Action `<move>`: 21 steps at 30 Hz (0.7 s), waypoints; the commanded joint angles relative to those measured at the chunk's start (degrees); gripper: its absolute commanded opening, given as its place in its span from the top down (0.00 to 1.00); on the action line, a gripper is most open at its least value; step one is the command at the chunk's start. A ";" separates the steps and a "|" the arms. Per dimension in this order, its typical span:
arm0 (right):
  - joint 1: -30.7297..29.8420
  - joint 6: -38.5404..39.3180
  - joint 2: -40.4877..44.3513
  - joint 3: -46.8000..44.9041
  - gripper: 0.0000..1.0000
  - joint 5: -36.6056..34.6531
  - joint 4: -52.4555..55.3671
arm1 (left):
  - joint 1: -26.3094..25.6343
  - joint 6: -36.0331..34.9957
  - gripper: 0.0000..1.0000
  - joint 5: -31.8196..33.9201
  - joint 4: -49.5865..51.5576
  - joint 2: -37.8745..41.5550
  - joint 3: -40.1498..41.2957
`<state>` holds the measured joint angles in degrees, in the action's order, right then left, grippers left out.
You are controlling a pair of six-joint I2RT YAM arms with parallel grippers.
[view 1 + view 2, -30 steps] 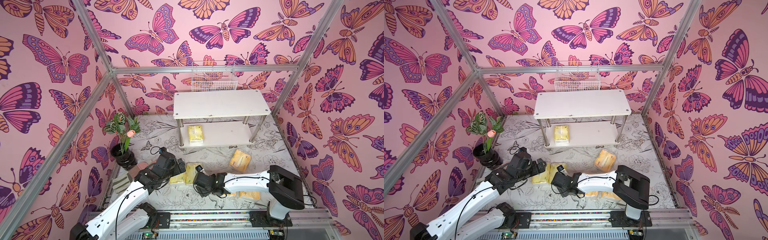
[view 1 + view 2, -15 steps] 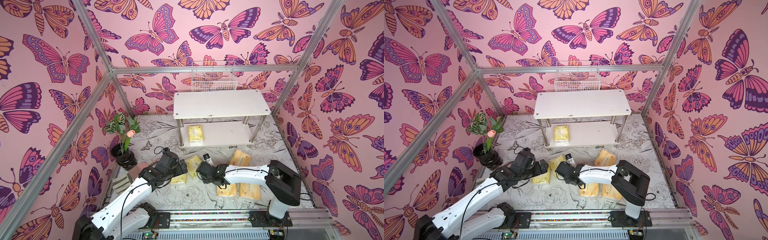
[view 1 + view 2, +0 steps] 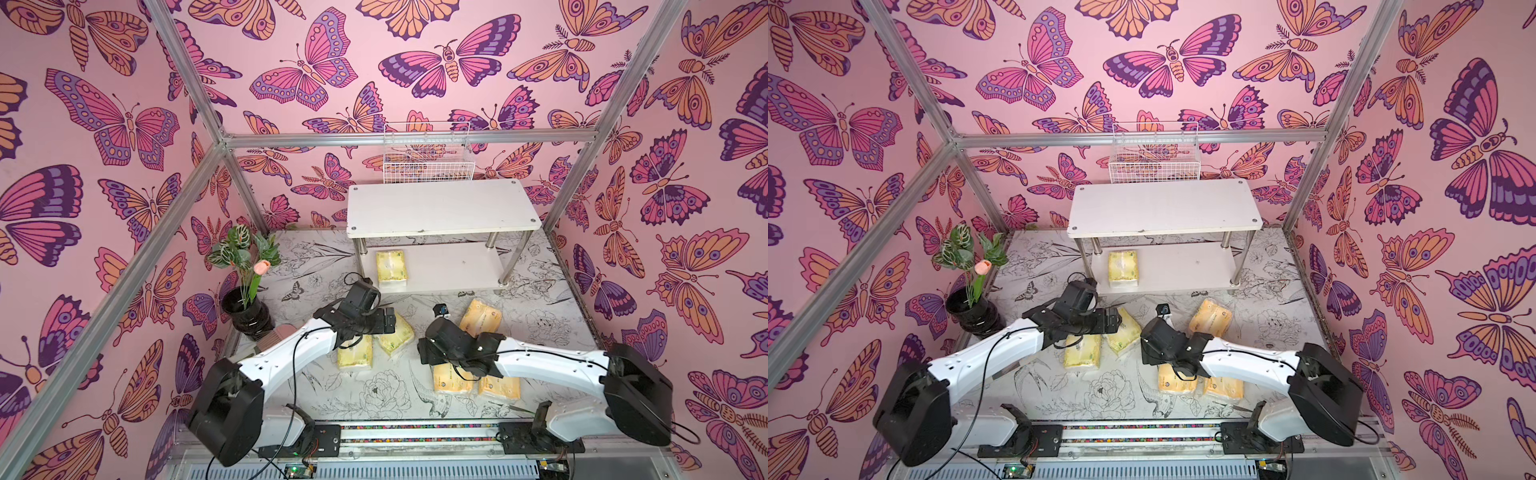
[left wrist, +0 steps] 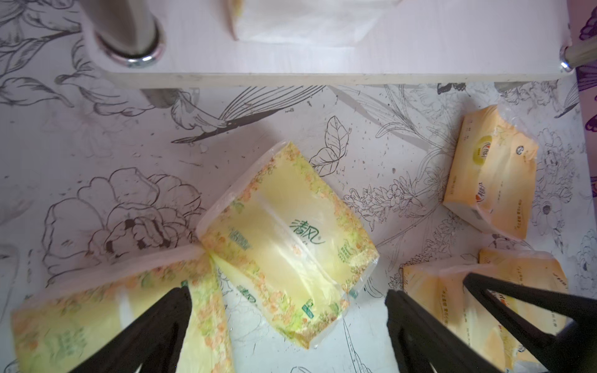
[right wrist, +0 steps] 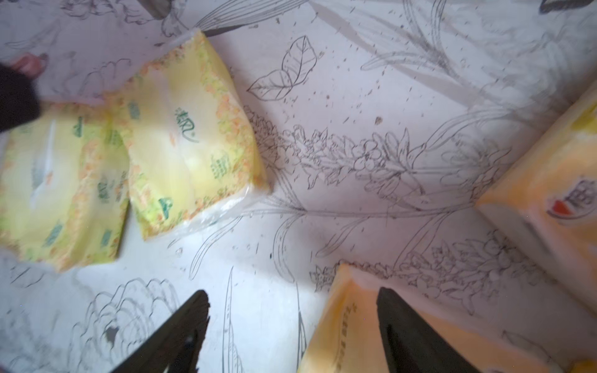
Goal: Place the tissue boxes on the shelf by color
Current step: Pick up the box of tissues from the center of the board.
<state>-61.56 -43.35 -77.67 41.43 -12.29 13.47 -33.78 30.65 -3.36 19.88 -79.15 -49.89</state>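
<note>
Black and spread wide with nothing gripped, the left pincer (image 4: 286, 292) is poised over a pale yellow pack (image 4: 284, 239) on the desk (image 4: 97, 155), while the right pincer (image 5: 292, 292), also parted and empty, is placed beside an orange pack (image 5: 349, 323). Only one pale pack (image 3: 390, 268) has been set on the shelf (image 3: 440, 232), on its lower board (image 3: 457, 270), so five are judged left to shelve. Two orange packs (image 3: 449, 384) are half covered by the right arm (image 3: 552, 365) in both top views; the right wrist view is blurred.
</note>
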 commanded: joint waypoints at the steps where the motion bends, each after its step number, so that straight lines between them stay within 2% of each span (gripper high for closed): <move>1: -0.01 -2.80 4.51 -4.36 0.15 7.77 -6.51 | 0.00 -4.54 0.00 -1.52 -2.30 -3.96 -2.24; 10: 0.04 -5.40 12.85 -12.10 0.14 12.84 -15.64 | 0.22 -6.46 0.00 -2.53 -5.06 -11.71 -5.17; 16: 0.04 -6.35 11.08 -13.04 0.14 14.05 -19.53 | 0.56 -6.89 0.00 -1.12 -5.04 -12.79 -4.98; 21: 0.04 -6.83 8.38 -13.06 0.14 14.57 -22.41 | 0.90 -6.01 0.00 4.51 -5.29 -10.31 -3.15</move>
<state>-61.56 -49.39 -68.05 28.84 1.41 -6.09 -33.45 24.86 -2.94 14.85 -91.29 -54.37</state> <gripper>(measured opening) 0.862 0.998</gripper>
